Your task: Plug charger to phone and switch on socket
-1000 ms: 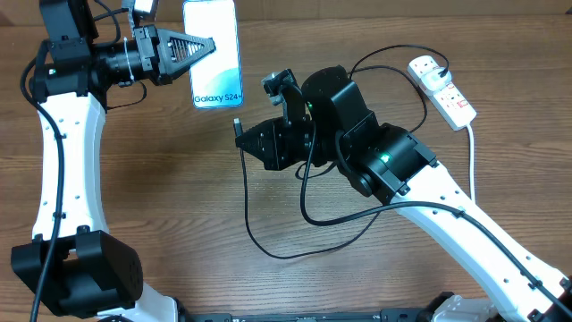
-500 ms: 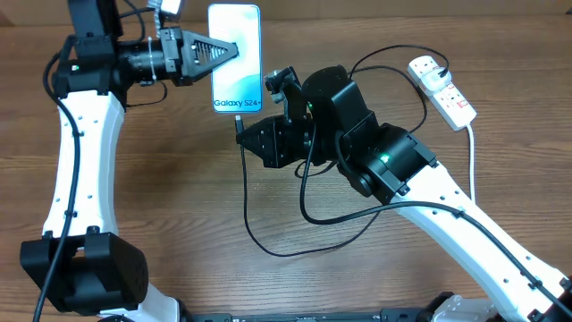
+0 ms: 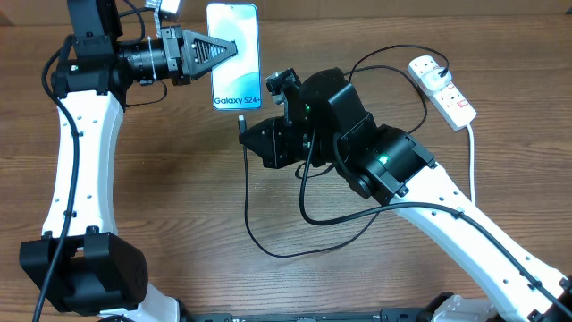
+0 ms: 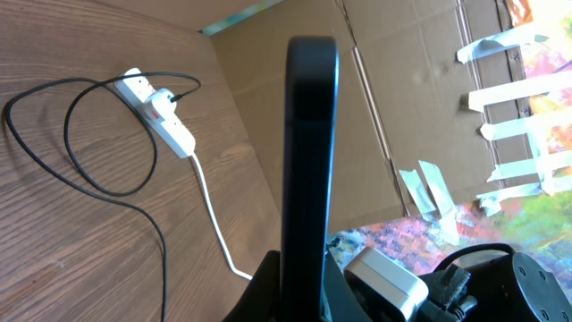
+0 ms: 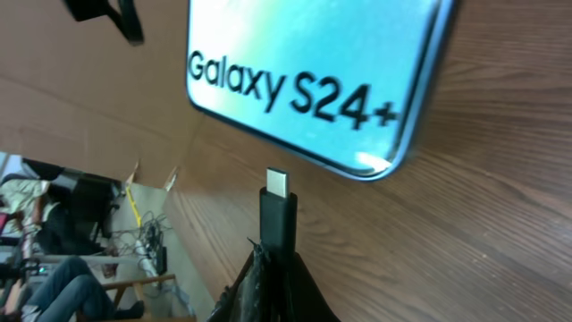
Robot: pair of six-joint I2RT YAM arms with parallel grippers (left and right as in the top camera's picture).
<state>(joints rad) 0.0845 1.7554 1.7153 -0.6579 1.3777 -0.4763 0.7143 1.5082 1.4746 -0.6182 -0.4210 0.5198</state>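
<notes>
Right wrist: charger (image 5: 278, 213) between fingers (image 5: 234, 300)

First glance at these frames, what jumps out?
The phone, its screen reading Galaxy S24+, sits top centre in the left pincer, clamped by one edge. Just below it, the right pincer holds the charger's connector tip aimed at the phone's lower end, a small gap between them. The white socket strip lies far right, the black cable looping back from it.
</notes>
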